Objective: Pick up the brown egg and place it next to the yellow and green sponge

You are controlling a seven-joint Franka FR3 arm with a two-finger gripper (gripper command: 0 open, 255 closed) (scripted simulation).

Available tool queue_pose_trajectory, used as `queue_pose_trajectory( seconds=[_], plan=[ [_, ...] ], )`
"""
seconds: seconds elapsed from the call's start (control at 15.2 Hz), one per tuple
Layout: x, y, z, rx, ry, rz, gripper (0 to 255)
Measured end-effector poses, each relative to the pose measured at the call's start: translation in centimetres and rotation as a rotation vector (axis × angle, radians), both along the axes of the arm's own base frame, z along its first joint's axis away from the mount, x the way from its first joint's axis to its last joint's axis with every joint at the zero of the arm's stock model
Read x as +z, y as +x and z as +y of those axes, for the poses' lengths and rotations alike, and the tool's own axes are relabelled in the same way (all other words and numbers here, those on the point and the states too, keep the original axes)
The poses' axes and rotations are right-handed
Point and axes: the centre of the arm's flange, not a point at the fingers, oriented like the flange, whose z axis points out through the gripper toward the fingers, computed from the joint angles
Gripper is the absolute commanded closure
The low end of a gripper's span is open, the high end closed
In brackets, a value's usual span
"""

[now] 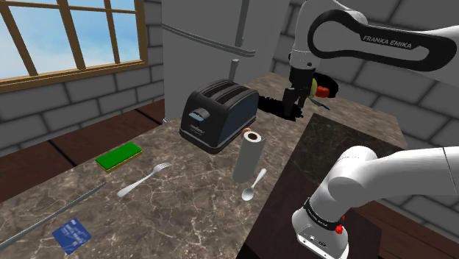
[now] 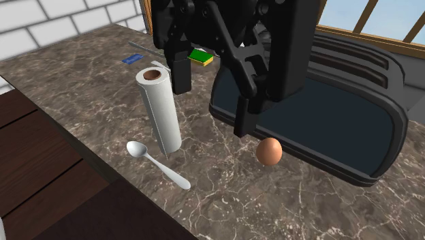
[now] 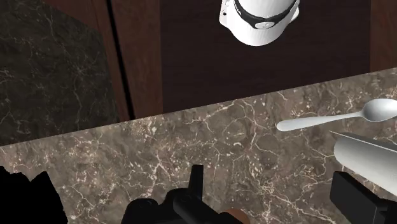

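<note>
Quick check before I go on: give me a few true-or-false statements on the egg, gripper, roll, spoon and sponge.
1. The brown egg rests on the counter, unheld. True.
2. The gripper is shut. False: its fingers stand apart.
3. The paper towel roll lies on its side. False: it stands upright.
4. The spoon lies by the roll's base. True.
5. The sponge touches the egg. False: they lie far apart.

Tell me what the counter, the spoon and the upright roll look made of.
Counter: polished brown stone, probably marble, going by pale veins. Spoon: smooth silvery metal, judging by its sheen. Upright roll: likely paper towel, matte white around a brown core, probably cardboard.
</note>
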Motion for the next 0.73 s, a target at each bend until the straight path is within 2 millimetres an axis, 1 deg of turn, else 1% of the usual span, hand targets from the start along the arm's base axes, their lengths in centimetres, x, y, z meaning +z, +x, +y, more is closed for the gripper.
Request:
queue_pose_trajectory(
  seconds=[0.13,0.33,0.59,0.73],
  plan=[
    [-0.3,0.3,0.1,-0.005,-0.005,-0.003,0],
    [-3.4,2.2,1.2,-0.031,-0.032,-0.019,0],
    [-7.4,4.9,1.7,-0.073,-0.074,-0.048,0],
    [-9.0,6.5,2.2,-0.093,-0.096,-0.064,0]
  ],
)
